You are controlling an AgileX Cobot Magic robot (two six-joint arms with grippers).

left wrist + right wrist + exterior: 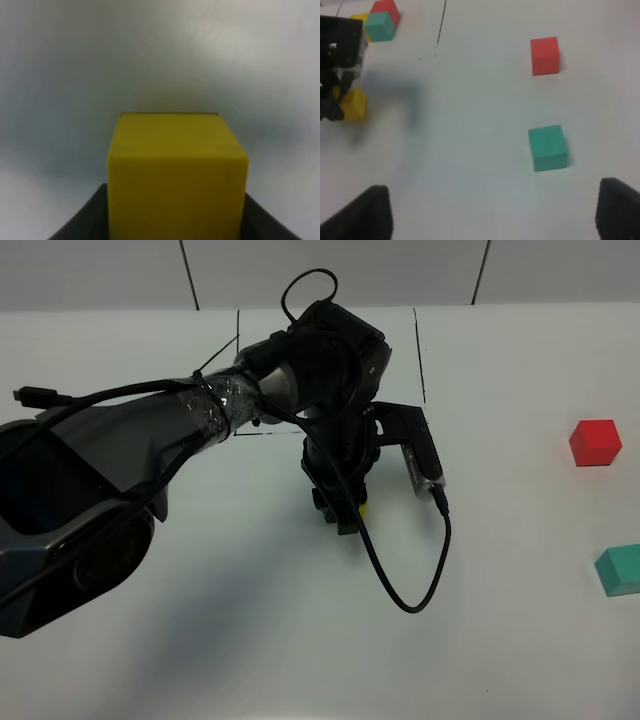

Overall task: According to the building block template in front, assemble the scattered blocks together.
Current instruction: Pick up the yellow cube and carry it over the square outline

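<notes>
We observed the left gripper [338, 508] clamped on the yellow cube [176, 175], while the right gripper [495, 212] held its jaws apart.

The yellow cube [177, 175] has smooth, matt faces with no shine (whether foam, wood or plastic cannot be told). The red cube [595, 443] and the teal cube [620, 570], both near the tabletop's right edge, look equally dull and plain. The tabletop [500, 660] is a white, smooth surface with a soft, low sheen. The left pincer [340, 515] looks like black matt plastic. The left arm [110, 440] wears a dark, slightly glossy shell, banded with crinkled, shiny silver tape [215, 405]. A black, rubbery-looking cable [447, 540] loops beside it. The right pincer [495, 215] is dull black too.
</notes>
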